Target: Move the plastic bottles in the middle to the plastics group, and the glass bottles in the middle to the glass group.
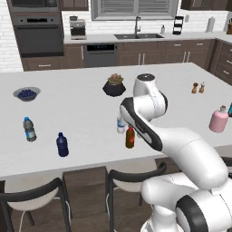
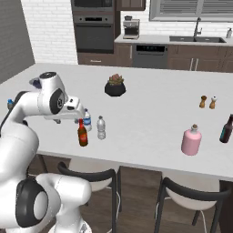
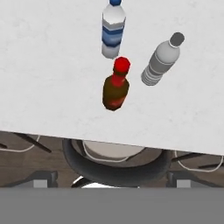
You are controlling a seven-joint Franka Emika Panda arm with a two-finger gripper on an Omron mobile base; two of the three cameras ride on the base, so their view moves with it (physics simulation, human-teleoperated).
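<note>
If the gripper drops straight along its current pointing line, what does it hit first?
Probably the red-capped brown glass bottle, near the middle of the hand view. The two plastic bottles stand beside it. Depth is unclear.

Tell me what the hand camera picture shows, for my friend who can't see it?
Seen from above, three bottles stand close together on a white counter: a red-capped brown glass bottle in the middle, a blue-labelled water bottle beyond it and a plain greyish bottle to its right. Past the counter's edge, a dark-framed stool stands on the wooden floor.

White island counter (image 1: 81,113), dark cabinets (image 1: 149,52), brick wall (image 2: 50,27).
</note>
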